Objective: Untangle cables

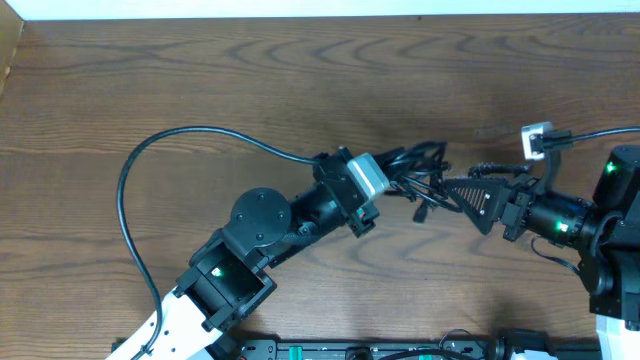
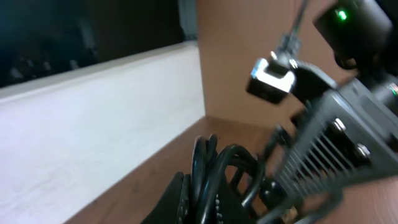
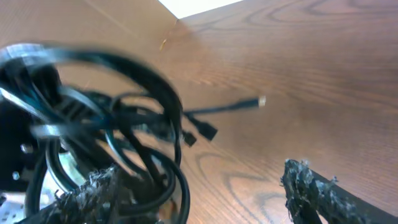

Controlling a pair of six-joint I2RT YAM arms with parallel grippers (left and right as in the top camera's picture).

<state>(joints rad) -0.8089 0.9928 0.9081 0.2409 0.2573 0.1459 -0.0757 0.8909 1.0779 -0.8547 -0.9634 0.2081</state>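
The cables [image 1: 422, 172] are a tangle of thin black cords lifted near the table's middle, between my two grippers. My left gripper [image 1: 392, 186] reaches in from the lower left and is shut on a bundle of the cords; in the left wrist view the cords [image 2: 217, 168] pass between its fingers [image 2: 208, 208]. My right gripper [image 1: 462, 188] is open at the tangle's right side. In the right wrist view its fingers [image 3: 199, 199] are wide apart, with loops of the cables [image 3: 140, 124] around the left finger. A loose strand ends in a small plug [image 3: 261, 101] hanging above the wood.
The left arm's thick black cable [image 1: 150, 160] arcs over the table's left half. A white camera and its cable [image 1: 538, 138] sit on the right arm. A white wall [image 1: 300, 8] runs along the table's far edge. The right arm [image 2: 348, 137] is close before the left wrist.
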